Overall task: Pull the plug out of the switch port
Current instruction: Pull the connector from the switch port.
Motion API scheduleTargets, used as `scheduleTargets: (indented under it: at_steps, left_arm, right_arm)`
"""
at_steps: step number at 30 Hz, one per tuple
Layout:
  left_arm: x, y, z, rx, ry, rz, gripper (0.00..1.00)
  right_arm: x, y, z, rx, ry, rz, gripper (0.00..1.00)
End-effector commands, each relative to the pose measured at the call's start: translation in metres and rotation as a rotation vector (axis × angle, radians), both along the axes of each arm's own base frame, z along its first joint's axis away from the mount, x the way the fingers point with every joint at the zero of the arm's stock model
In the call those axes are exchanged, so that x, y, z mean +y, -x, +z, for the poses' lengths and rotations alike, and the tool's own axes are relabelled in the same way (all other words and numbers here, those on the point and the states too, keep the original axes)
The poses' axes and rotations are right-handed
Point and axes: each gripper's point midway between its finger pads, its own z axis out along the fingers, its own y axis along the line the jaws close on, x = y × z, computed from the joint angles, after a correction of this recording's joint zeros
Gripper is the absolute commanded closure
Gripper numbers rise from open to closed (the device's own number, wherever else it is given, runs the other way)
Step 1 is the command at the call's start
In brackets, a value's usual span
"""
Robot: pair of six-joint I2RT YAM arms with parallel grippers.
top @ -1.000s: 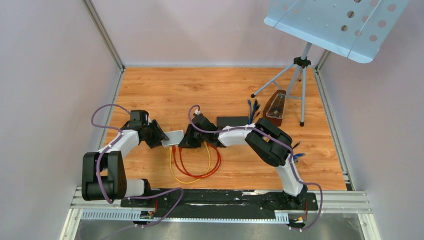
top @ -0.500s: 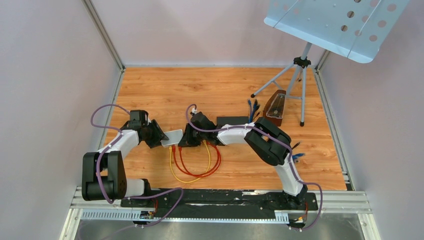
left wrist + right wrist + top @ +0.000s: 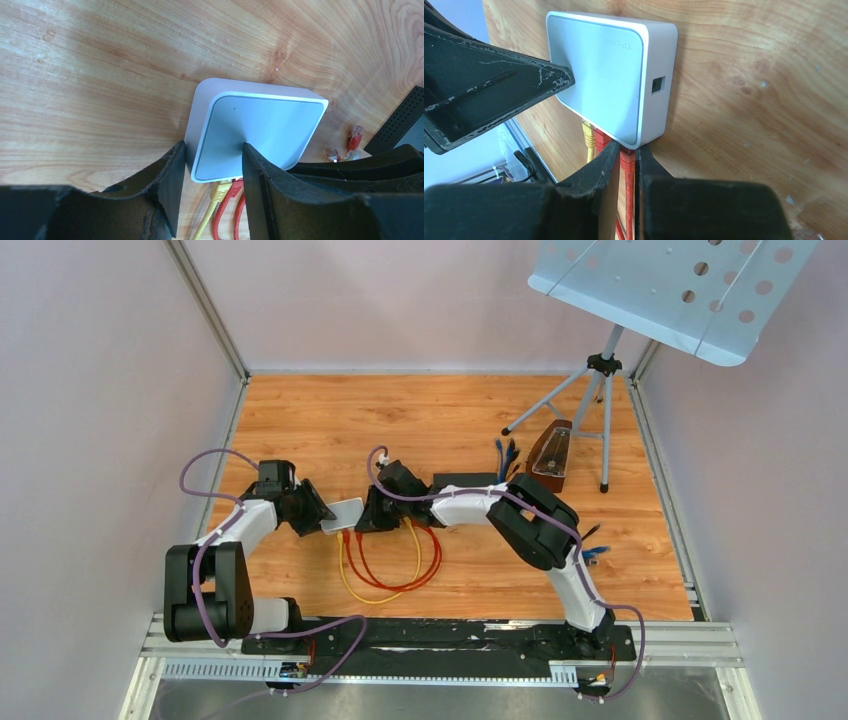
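Left gripper (image 3: 212, 150) is bracing the white plastic switch box (image 3: 260, 125), jaws clamping it mid-frame.
Right gripper (image 3: 625, 150) is pinching the red plug (image 3: 627, 164) narrowly for pulling.

Bright, even light is pouring down on the wooden table (image 3: 450, 420), throwing only soft, faint shadows. The white switch (image 3: 260, 130) is picking up a gentle sheen, and the black fingers (image 3: 574, 200) nearest the right wrist lens are showing blurred and featureless.
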Motion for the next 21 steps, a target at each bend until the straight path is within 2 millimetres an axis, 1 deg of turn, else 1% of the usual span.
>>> scheduleTargets:
  at_steps: [1, 11, 16, 17, 21]
  left_arm:
    - [-0.016, 0.006, 0.002, 0.014, 0.072, -0.023, 0.49]
    - [-0.016, 0.006, 0.001, 0.016, 0.071, -0.023, 0.49]
    - [-0.016, 0.006, 0.002, 0.016, 0.071, -0.021, 0.49]
    - [-0.016, 0.006, 0.001, 0.017, 0.072, -0.021, 0.49]
    - [-0.016, 0.006, 0.001, 0.018, 0.069, -0.023, 0.5]
  right_arm:
    - [-0.001, 0.023, -0.038, 0.027, 0.089, 0.085, 1.0]
    - [0.003, 0.032, -0.035, 0.025, 0.079, 0.148, 1.0]
    - [0.008, 0.034, -0.029, 0.004, 0.063, 0.185, 1.0]
    - [0.004, 0.037, -0.032, 0.017, 0.083, 0.186, 1.0]
    - [0.003, 0.038, -0.032, 0.014, 0.087, 0.193, 1.0]
